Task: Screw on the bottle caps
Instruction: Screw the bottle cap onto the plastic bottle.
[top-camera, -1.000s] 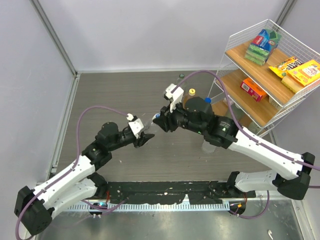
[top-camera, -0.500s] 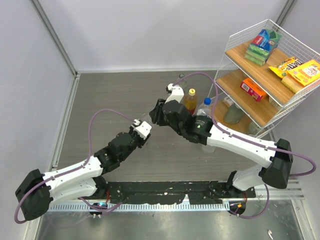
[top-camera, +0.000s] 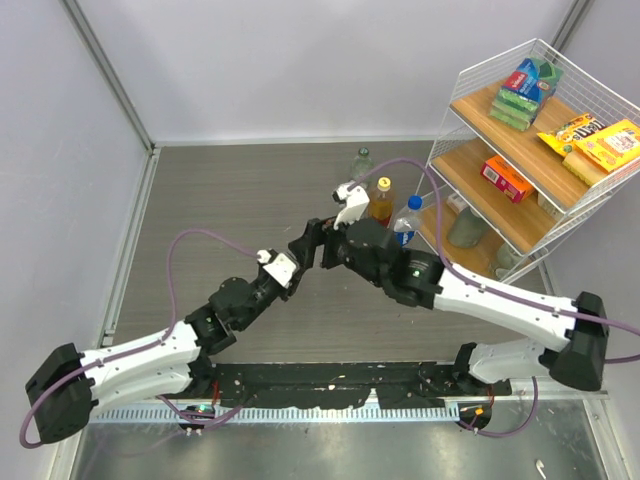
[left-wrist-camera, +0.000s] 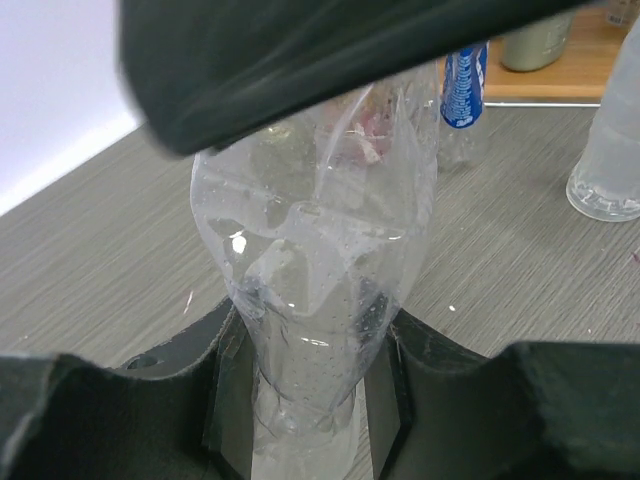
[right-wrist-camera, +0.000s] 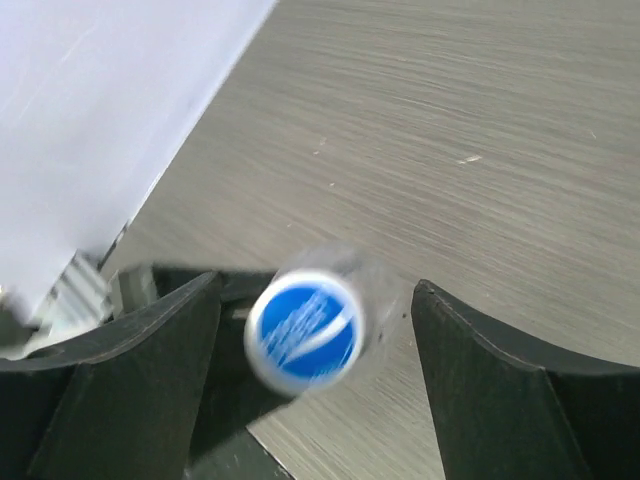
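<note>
Right wrist view: a blue-centred white cap (right-wrist-camera: 303, 333) sits atop a clear bottle (left-wrist-camera: 315, 230), whose lower body the left gripper (left-wrist-camera: 310, 400) clamps. Above the bottle, the right gripper (right-wrist-camera: 315, 287) stands open around the cap, not touching it. Screwing seems underway; next, close on the cap and twist.

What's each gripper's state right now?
Left gripper: closed on the clear bottle.
Right gripper: open, the blue-and-white cap between its fingers, untouched.
</note>
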